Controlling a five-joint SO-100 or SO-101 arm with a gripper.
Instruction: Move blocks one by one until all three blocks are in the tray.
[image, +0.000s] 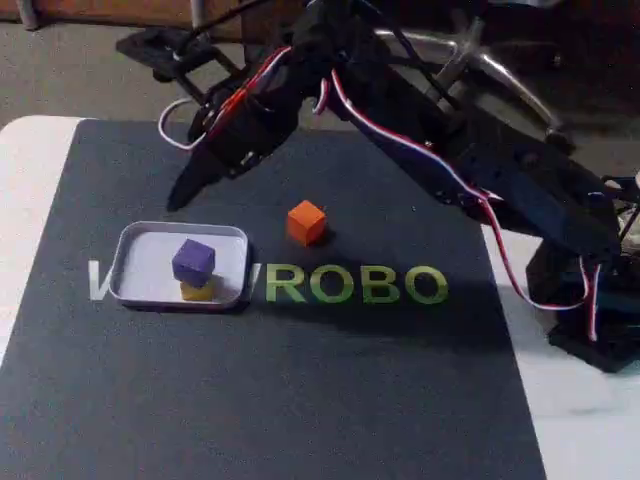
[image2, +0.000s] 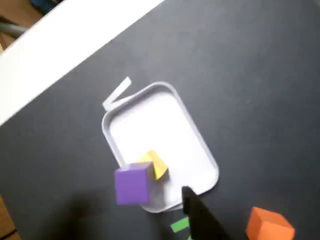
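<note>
Orange block (image2: 269, 225) outside tray (image2: 196, 134), clear.

You have a white table (image: 30, 165) with a dark mat (image: 300, 390) spread over most of it; the white top shows at the left and at the right in the fixed view. On the mat you see green letters "ROBO" (image: 355, 285). The tray (image: 145, 262) lies flat on the mat, left of these letters. The orange block (image: 306, 222) stands on the mat alone, apart from the tray, just above the letters. The arm's base (image: 595, 340) stands at the right edge.
</note>
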